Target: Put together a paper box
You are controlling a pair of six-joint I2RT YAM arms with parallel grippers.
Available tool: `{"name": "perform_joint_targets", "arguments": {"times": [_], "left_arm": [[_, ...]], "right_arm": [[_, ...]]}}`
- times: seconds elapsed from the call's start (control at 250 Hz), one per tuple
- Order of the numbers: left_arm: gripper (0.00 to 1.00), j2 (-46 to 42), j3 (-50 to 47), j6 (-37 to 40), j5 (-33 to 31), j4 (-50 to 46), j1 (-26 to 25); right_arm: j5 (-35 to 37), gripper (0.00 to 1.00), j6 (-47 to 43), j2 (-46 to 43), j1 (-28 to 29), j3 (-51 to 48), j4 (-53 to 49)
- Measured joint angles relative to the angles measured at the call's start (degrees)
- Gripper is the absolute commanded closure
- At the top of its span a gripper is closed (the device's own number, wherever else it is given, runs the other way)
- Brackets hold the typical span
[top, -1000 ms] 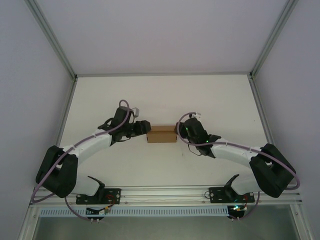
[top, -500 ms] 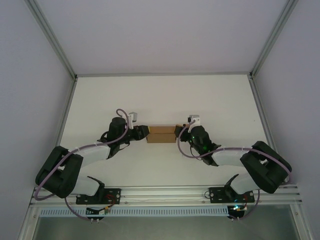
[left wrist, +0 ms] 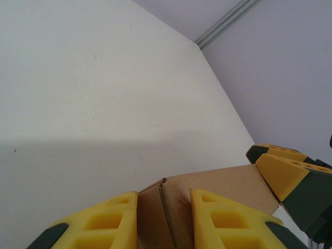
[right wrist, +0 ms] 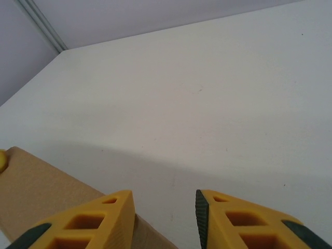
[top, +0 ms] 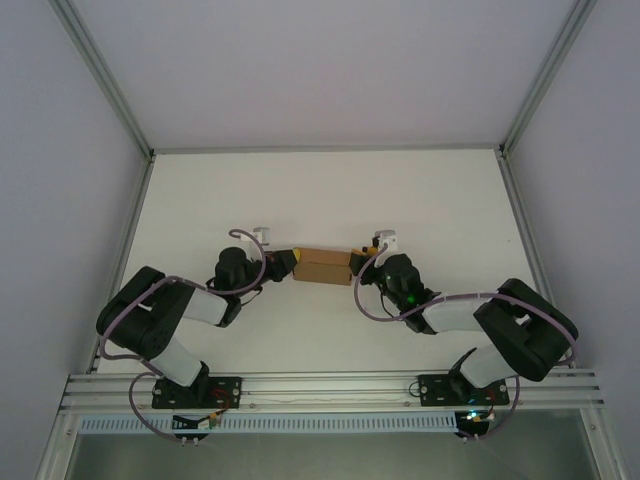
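Down at the bottom you've got the left gripper (left wrist: 164,215), its two yellow fingers (left wrist: 98,223) sitting on either side of the near end of a brown cardboard box (left wrist: 220,184), pretty much pressed against it. There's a crease running down the cardboard right between them. Over at the box's far end, the right gripper (left wrist: 258,157) has its yellow tips touching it. Everything sits on a plain white table (left wrist: 104,88), with a metal rail (left wrist: 225,22) and a pale wall (left wrist: 282,78) behind.
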Motion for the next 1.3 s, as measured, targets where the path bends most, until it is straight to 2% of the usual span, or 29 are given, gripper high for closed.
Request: {"name": "perform_joint_targets", "arguments": {"times": [0.068, 0.136, 0.192, 0.236, 0.295, 0.343, 0.419, 0.507, 0.583, 0.635, 0.787, 0.97, 1.162, 1.298], "left_arm": [[0.95, 0.39, 0.00, -0.04, 0.15, 0.81, 0.04], [0.94, -0.04, 0.26, 0.00, 0.13, 0.37, 0.04], [0.90, -0.98, 1.09, 0.35, -0.04, -1.79, -0.02], [0.80, -2.01, 1.90, 0.96, -0.52, -4.52, -0.33], [0.73, -3.82, 3.19, 2.08, -1.64, -9.14, -0.85], [0.60, -5.44, 4.28, 3.02, -2.78, -13.53, -1.33], [0.53, -7.74, 6.64, 4.63, -4.85, -21.57, -2.19], [0.26, -9.84, 9.97, 5.77, -6.03, -31.01, -2.75], [0.15, -11.04, 12.76, 6.67, -6.43, -38.05, -4.20], [0.00, -12.17, 14.78, 7.69, -6.60, -42.66, -4.74], [0.00, -15.17, 19.82, 8.24, -7.74, -53.27, -5.79], [0.00, -18.29, 24.57, 8.17, -14.40, -63.69, -5.97], [0.00, -20.06, 24.35, 7.54, -18.12, -70.44, -4.79], [0.07, -20.24, 22.32, 7.06, -18.34, -71.01, -3.23]], "right_arm": [[-0.24, 0.67, -0.70, 0.00, -0.02, 0.00, 0.13], [-0.42, 0.68, -1.68, -0.04, 0.04, 0.02, 0.15], [-0.42, 0.67, -2.21, -0.04, 0.04, 0.00, 0.33], [-0.39, 0.66, -2.69, -0.04, 0.04, 0.00, 0.37], [-0.37, 0.64, -2.95, -0.15, 0.04, 0.02, 0.33], [-0.17, 0.63, -3.10, -0.70, 0.02, 0.07, -0.26], [-0.22, 0.62, -3.08, -2.03, -0.02, 0.92, -3.04], [-0.83, 0.54, -2.51, -4.00, -0.09, 3.54, -10.27], [-2.08, 0.51, -1.57, -5.38, 0.22, 6.29, -17.40], [-2.80, 0.49, -1.03, -6.67, 0.22, 7.82, -22.25], [-4.46, 0.37, 0.31, -9.92, 0.83, 11.91, -33.38], [-4.07, 0.31, 2.43, -11.39, 0.92, 17.57, -40.63], [-4.50, 0.33, 2.84, -10.32, 0.92, 18.03, -43.15], [-5.99, 0.36, 3.21, -7.32, 0.92, 18.08, -43.76]]}}
